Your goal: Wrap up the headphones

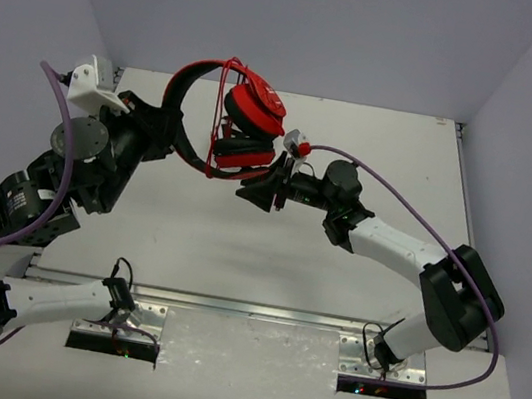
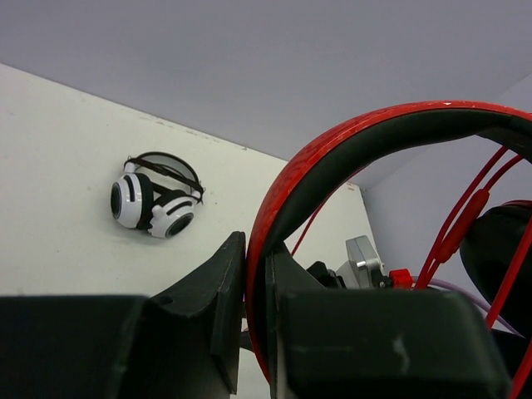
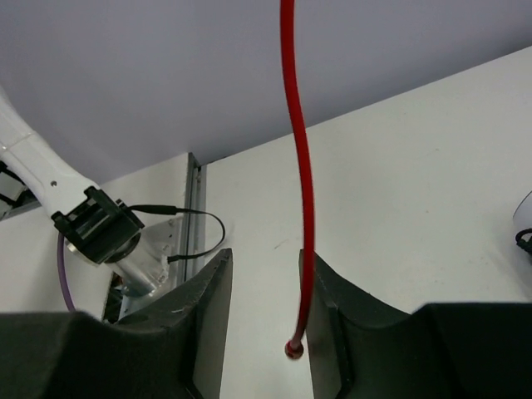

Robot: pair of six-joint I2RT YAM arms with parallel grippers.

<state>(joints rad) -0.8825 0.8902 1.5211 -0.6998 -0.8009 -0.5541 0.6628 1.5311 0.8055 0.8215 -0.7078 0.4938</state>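
The red headphones (image 1: 251,114) hang in the air above the back middle of the table. My left gripper (image 1: 160,130) is shut on their red headband with black lining (image 2: 274,208), which shows pinched between the jaws in the left wrist view. The thin red cable (image 1: 223,102) runs in loops over the ear cups (image 1: 248,151). My right gripper (image 1: 249,192) is just below the ear cups. It is open, and the loose end of the cable (image 3: 299,166) hangs between its jaws, lying along the right finger (image 3: 328,299) without being pinched.
White-and-black striped headphones (image 2: 154,199) lie on the table by the back wall; they are hidden in the top view. Grey walls close the table at the back and sides. A metal rail (image 1: 249,308) runs along the near edge by the arm bases.
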